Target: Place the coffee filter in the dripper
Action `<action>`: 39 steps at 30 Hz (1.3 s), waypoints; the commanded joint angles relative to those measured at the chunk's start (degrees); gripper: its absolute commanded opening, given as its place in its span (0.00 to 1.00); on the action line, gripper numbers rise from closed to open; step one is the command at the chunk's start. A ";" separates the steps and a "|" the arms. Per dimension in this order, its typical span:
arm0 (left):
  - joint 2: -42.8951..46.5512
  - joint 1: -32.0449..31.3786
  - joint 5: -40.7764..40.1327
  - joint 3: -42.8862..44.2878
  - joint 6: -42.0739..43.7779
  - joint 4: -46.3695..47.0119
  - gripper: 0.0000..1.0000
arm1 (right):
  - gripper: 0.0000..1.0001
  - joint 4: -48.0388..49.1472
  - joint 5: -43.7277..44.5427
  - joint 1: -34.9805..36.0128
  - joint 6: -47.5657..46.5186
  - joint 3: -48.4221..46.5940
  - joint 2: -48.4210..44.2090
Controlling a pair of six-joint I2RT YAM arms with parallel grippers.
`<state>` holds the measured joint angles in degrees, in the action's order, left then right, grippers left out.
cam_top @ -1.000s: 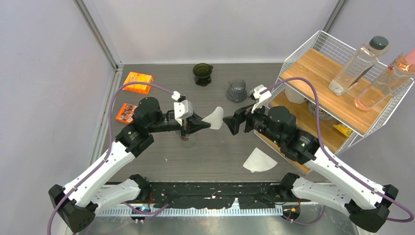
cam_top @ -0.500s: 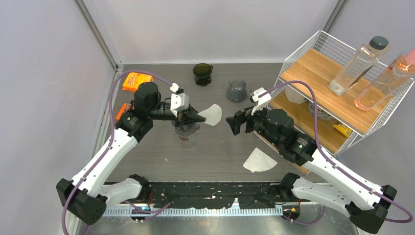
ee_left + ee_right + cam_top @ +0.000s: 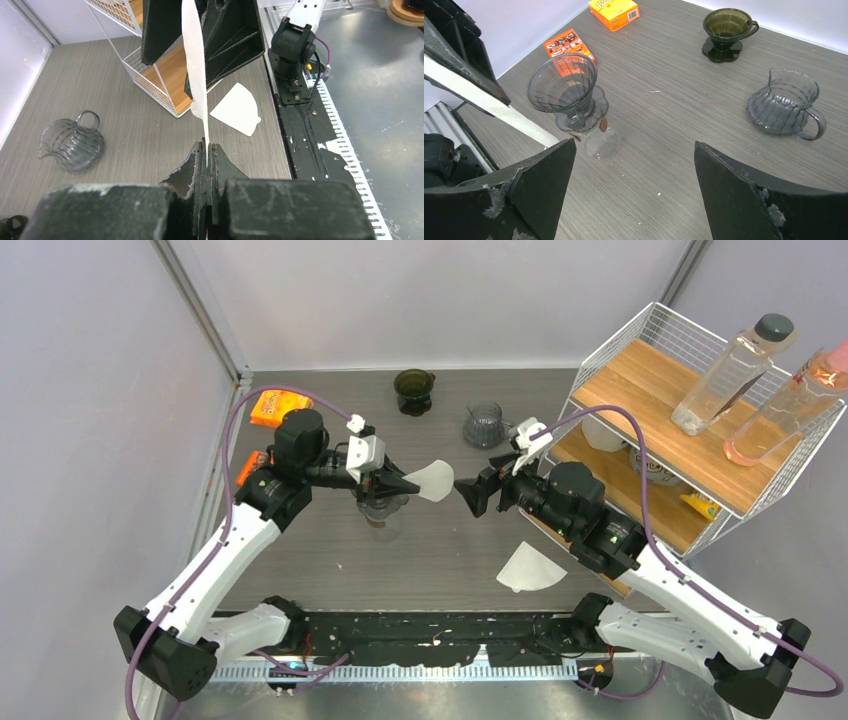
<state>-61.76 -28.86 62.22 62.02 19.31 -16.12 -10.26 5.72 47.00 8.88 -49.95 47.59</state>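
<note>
Left end effector pinches the coffee filter midair, facing the right end effector, spread wide.

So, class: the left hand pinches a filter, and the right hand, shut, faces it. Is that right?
Not quite. The right hand is open, not shut: the right wrist view shows it spread wide, gripping nothing. The rest holds: the left hand pinches the filter, and the right hand faces it.
</note>
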 commanded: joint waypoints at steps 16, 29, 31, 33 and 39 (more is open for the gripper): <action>1.52 0.18 0.45 -0.95 -3.88 6.33 0.00 | 0.95 2.24 -5.90 -0.31 1.19 -0.86 -0.04; 0.34 0.13 -1.05 -0.91 -6.04 7.46 0.00 | 0.95 3.78 -12.23 -0.24 1.38 -0.71 -1.61; 0.35 0.19 -0.80 -1.02 -6.25 7.77 0.00 | 0.96 4.31 -12.53 -0.25 1.16 -0.57 -1.62; 0.19 0.14 -0.26 -0.98 -6.49 7.82 0.00 | 0.95 4.82 -12.61 -0.22 0.88 -0.55 -1.40; 0.02 0.15 -0.84 -1.07 -8.93 9.49 0.00 | 0.95 5.13 -10.32 -0.24 1.52 -0.91 -1.09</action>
<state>-61.54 -28.86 61.25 60.88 13.15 -10.76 -8.49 -5.72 46.89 9.85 -49.91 47.07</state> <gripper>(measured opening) 0.037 0.955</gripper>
